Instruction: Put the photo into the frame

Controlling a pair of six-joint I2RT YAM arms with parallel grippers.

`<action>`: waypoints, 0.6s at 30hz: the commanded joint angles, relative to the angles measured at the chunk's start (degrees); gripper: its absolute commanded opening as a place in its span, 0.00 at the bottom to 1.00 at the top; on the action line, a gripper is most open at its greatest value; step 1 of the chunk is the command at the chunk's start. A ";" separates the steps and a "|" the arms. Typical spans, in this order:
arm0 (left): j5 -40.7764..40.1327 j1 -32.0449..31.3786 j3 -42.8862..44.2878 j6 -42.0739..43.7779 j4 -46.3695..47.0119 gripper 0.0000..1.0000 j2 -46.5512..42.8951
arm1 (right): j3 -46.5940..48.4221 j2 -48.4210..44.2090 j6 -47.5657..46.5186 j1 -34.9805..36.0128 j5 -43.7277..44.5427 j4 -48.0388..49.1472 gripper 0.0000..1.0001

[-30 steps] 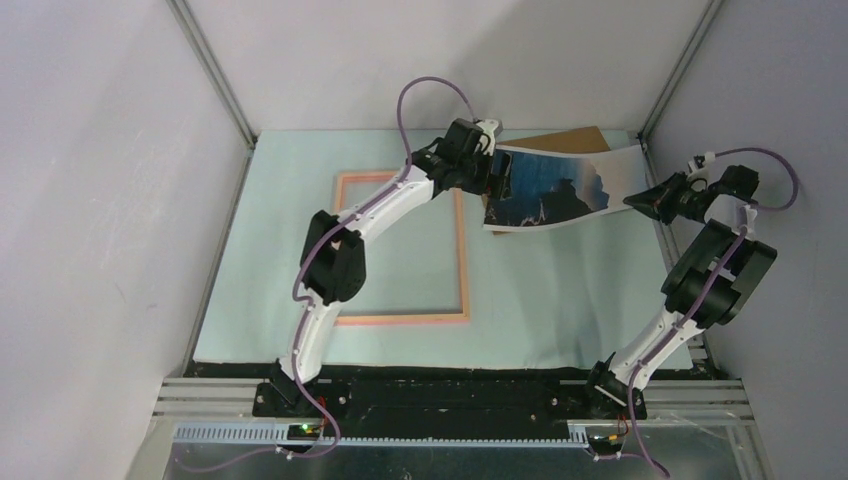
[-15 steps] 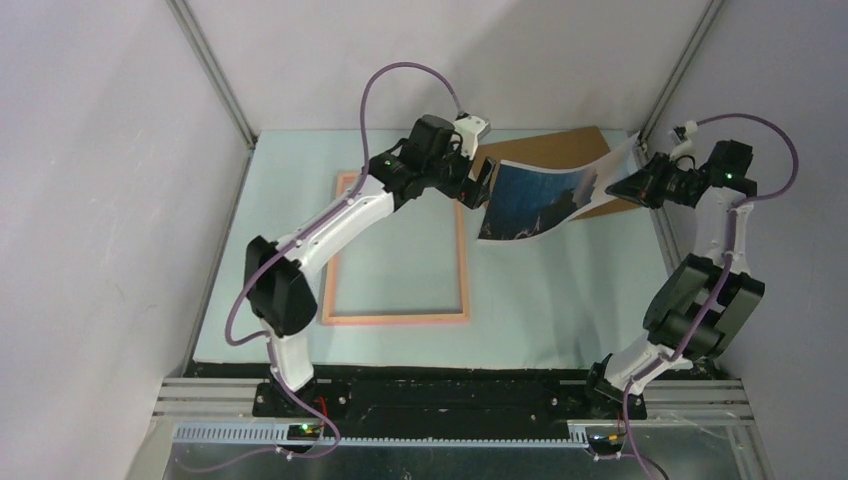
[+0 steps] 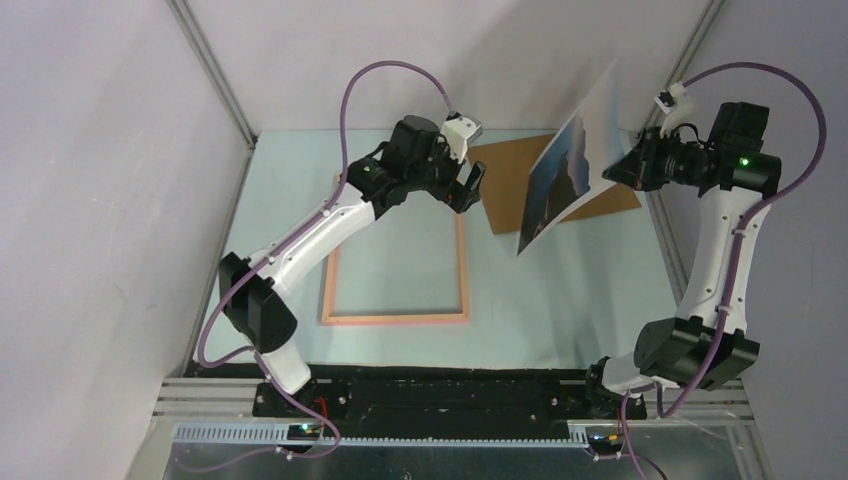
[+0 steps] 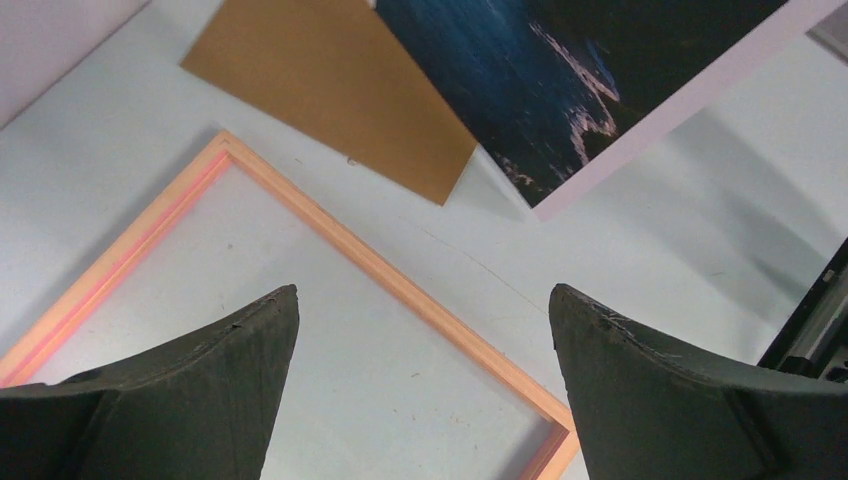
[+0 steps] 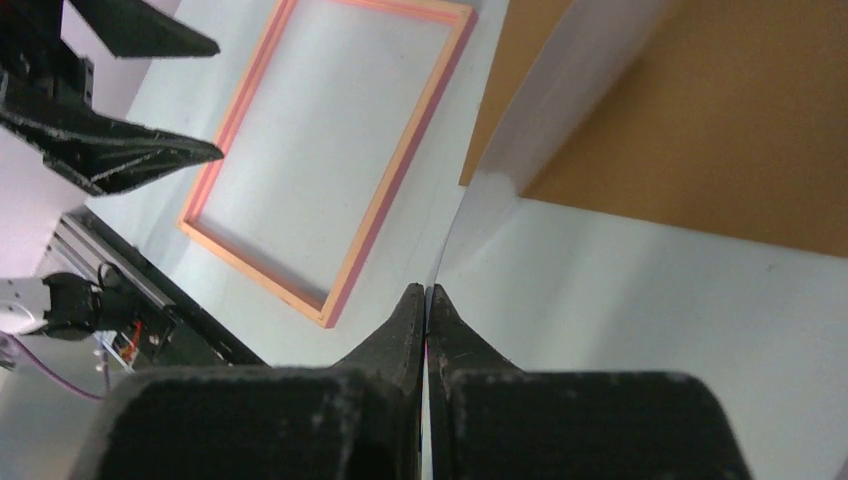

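Jaws on the left arm [image 3: 320, 235] stand wide apart and hold nothing. They hover over the far right corner of the frame [image 3: 395, 318], which lies flat on the left half of the bench [image 3: 560, 310]. Right of the frame, toward the far side, the brown backing board [image 3: 505, 180] also lies flat. Above it the photo [image 3: 565, 175] hangs in the air, tipped steeply on edge. Its seascape face is turned left and its low corner points down near the board's near edge. Jaws on the right arm [image 3: 722, 235] are pressed together on the photo's right edge in a narrow pinch.

As I judge it, the sheet is thin and gripped at one edge only, so it may flop or twist on the way left. It could then meet the frame's right rail corner-first and buckle instead of dropping inside. So slim a pinch could also slip. The left jaws sit on the likely path and might knock the print.
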 commanded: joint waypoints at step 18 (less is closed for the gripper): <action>7.63 -0.07 1.95 12.08 1.27 1.00 -10.20 | 9.39 -12.86 -13.29 21.26 9.88 -16.48 0.00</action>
